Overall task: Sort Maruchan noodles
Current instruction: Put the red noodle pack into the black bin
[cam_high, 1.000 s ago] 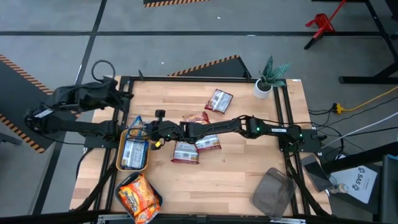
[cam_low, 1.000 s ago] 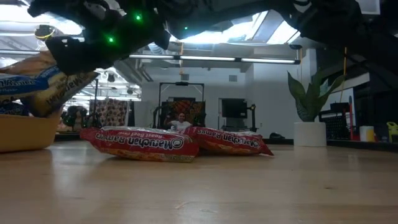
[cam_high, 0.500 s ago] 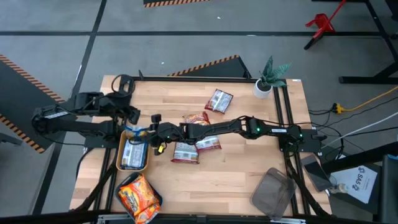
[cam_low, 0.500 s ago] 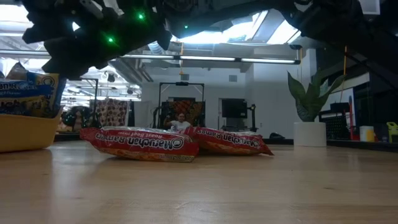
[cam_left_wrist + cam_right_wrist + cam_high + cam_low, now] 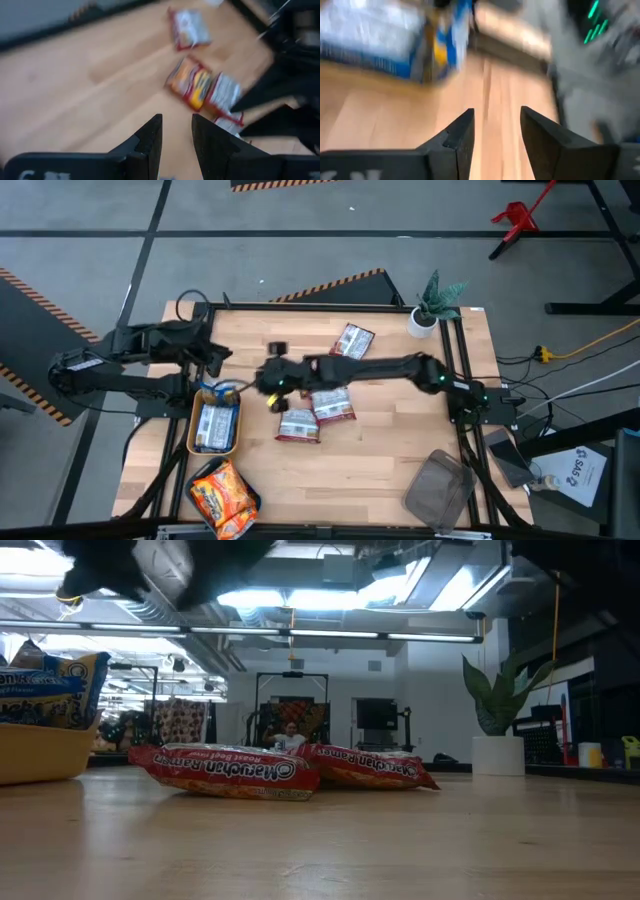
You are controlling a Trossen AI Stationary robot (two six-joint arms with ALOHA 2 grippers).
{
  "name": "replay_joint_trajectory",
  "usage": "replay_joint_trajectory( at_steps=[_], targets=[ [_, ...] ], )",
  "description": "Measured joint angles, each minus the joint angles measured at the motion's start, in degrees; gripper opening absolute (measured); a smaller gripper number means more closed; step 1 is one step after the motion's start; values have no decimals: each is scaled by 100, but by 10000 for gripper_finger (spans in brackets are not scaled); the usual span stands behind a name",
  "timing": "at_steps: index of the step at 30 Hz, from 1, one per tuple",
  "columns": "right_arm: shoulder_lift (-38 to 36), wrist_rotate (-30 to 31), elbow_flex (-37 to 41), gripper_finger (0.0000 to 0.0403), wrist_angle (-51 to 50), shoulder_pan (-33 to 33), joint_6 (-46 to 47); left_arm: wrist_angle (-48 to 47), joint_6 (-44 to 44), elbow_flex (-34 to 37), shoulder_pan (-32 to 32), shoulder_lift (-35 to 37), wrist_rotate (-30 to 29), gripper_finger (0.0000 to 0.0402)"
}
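Observation:
Red-brown-and-silver Maruchan packets lie flat on the table: one near the far edge (image 5: 351, 341), one (image 5: 316, 370) partly under my right arm, two at mid-table (image 5: 333, 408) (image 5: 298, 425). Blue packets fill the yellow tray (image 5: 192, 442); one (image 5: 222, 392) stands at its far end. Orange packets (image 5: 222, 495) lie in a tray at the near left corner. My right gripper (image 5: 268, 380) hovers open just right of the yellow tray, holding nothing. My left gripper (image 5: 217, 357) hovers open beyond the tray's far end, also holding nothing.
A potted plant (image 5: 430, 305) stands at the far right corner. A grey tray (image 5: 438, 488) sits at the near right corner. Bare wood lies along the near side and the far left. In the low view a person (image 5: 290, 735) sits in the room beyond the table.
My right gripper has drawn back from over the yellow tray toward the right and far side, rising. The blue packet at the tray's far end, tilted a second ago, now stands in the tray. My left gripper has come in from the left edge toward the tray's far end.

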State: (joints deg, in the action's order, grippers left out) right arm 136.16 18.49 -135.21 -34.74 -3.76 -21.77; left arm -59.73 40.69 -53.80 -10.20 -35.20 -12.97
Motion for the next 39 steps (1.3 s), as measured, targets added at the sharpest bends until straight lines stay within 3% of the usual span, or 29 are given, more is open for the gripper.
replay_joint_trajectory(
  at_steps=[7, 12, 15, 18, 21, 27, 31, 36, 39],
  targets=[
    [-898, -8, 19, 144, -3290, 754, 1512, 1222, -510, -114, -32, -506, -33, 101],
    [-1489, 3, 522, 144, -4624, 1372, 2372, 2177, -937, -114, -357, -1285, 825, 101],
    [-2079, 172, 1409, 144, -4644, 1560, 2801, 2742, -1165, -114, -662, -1850, 1470, 101],
    [-2848, 166, 2862, 144, -3967, 1677, 3152, 3327, -1381, -122, -1061, -2381, 2291, 101],
    [-3614, -80, 4601, 146, -2622, 1818, 3723, 3951, -1605, -120, -1403, -2951, 3072, 101],
    [-4258, -1318, 6967, 199, -320, 2397, 5870, 5738, -1533, -120, -1880, -3995, 4099, 101],
    [-4291, -1608, 7752, 267, 545, 2577, 6603, 6943, -880, -120, -2095, -4681, 4410, 101],
    [-4276, -1054, 8142, 327, 955, 2909, 7266, 7963, -279, -120, -2159, -5436, 4605, 101],
    [-4243, -947, 8220, 344, 1261, 3120, 7432, 8225, -204, -151, -2235, -5859, 4324, 101]
  ],
)
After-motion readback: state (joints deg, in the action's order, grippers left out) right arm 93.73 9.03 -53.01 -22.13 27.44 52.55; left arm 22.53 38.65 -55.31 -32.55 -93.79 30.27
